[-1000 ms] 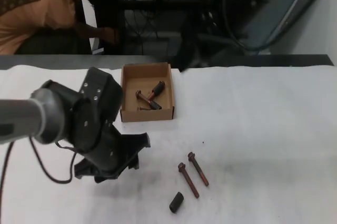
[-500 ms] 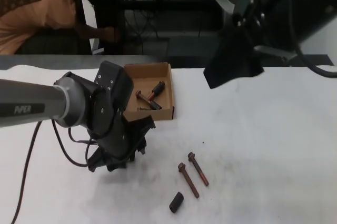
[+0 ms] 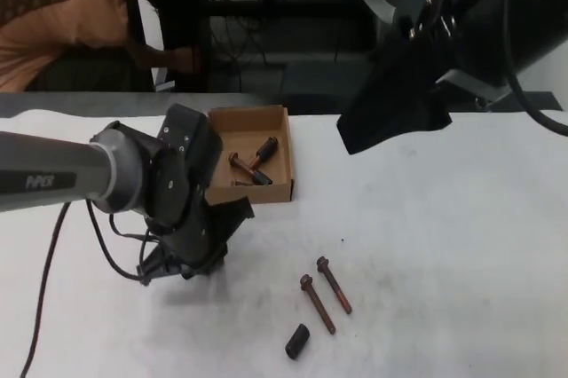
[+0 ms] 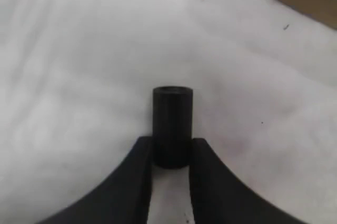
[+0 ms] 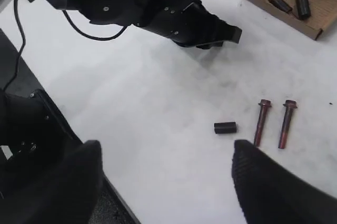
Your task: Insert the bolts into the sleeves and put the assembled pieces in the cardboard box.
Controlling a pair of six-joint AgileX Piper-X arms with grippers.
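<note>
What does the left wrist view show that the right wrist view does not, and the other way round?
Left wrist view: a black sleeve clamped between the fingers of the left end effector. Right wrist view: two loose bolts, a second sleeve lying beside them, assembled pieces inside the cardboard box, and the open right end effector. Both: the left end effector, the cardboard box and the white bench cover.
</note>
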